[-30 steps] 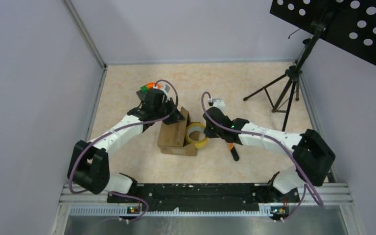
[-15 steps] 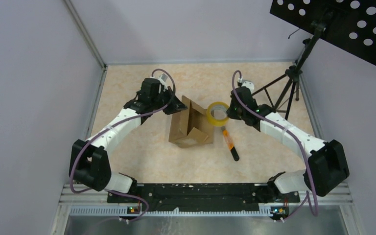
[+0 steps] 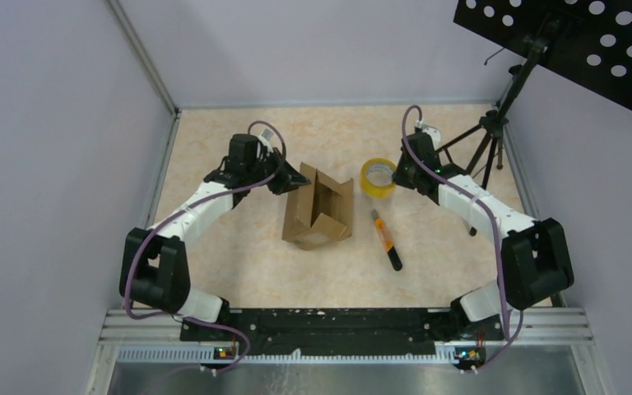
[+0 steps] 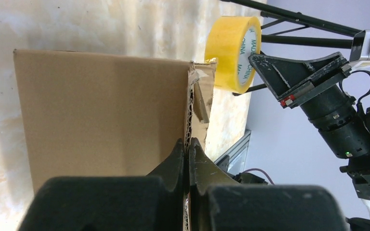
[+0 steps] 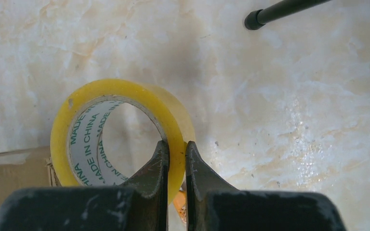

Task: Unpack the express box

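Marbled table (image 3: 239, 247); wrist views reveal pinched express box (image 4: 101, 110), tape roll (image 5: 173, 115).

Bright, even overhead light; soft shadows, mild glare, sharp pics.

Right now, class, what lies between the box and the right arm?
An orange-and-black pen-like tool lies on the table there, apart from both the box and the right arm. The top view shows it.
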Controlling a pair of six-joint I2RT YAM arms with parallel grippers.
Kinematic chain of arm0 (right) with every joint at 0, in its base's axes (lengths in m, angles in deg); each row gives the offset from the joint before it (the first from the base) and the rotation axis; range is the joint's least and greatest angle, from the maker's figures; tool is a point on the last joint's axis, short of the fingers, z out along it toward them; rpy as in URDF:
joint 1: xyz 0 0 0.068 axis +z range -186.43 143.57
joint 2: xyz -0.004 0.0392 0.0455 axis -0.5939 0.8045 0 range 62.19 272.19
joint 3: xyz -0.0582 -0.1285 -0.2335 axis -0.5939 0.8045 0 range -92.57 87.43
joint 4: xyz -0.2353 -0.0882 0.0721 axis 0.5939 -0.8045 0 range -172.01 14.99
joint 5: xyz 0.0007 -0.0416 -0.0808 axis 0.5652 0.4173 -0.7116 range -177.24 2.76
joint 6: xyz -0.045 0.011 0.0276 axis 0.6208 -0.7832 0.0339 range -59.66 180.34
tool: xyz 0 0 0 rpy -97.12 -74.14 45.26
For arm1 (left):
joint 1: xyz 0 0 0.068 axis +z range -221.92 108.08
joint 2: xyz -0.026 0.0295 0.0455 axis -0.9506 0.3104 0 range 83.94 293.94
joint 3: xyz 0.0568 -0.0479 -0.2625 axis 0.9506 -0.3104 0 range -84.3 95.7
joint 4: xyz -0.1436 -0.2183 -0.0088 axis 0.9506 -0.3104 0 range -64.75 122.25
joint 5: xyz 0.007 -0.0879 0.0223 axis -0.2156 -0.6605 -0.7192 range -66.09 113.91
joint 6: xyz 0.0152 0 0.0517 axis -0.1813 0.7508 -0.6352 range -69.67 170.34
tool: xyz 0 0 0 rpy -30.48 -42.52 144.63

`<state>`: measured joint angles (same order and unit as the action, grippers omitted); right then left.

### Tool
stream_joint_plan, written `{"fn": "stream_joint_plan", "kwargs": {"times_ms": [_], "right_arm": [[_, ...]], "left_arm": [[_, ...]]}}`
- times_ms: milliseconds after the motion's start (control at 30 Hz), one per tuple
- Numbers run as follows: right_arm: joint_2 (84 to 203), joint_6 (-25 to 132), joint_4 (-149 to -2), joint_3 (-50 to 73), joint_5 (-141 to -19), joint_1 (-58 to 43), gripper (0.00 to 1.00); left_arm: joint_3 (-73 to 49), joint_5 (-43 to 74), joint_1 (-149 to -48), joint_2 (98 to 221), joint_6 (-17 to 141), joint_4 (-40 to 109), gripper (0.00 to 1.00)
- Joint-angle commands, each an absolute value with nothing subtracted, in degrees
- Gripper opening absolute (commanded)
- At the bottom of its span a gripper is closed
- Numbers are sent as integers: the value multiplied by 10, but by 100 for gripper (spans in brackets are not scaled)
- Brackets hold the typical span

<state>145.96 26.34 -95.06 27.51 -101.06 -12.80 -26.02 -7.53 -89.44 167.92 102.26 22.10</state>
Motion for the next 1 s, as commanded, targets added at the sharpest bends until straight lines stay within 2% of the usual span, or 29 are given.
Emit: {"fn": "stream_joint_plan", "kwargs": {"times_ms": [0,200,367,633,867,967], "right_arm": [[1475,264,-899,231,-1015,-140,0],[1518,268,-889,222,-1018,-150,0],[1552,276,-879,214,-1019,-156,0],[1602,286,-861,204,-1013,-159,0],[1610,291,-861,205,-1001,-160,0],[1609,291,-865,205,-995,-159,18]], "left_arm": [[-275,-105,-881,1652,1024,254,0],[-280,-106,-869,1644,1010,247,0],[-294,-74,-849,1639,954,194,13],[-311,-62,-846,1624,916,174,43],[-253,-22,-846,1588,848,123,78],[-229,-8,-846,1575,822,99,91]]}}
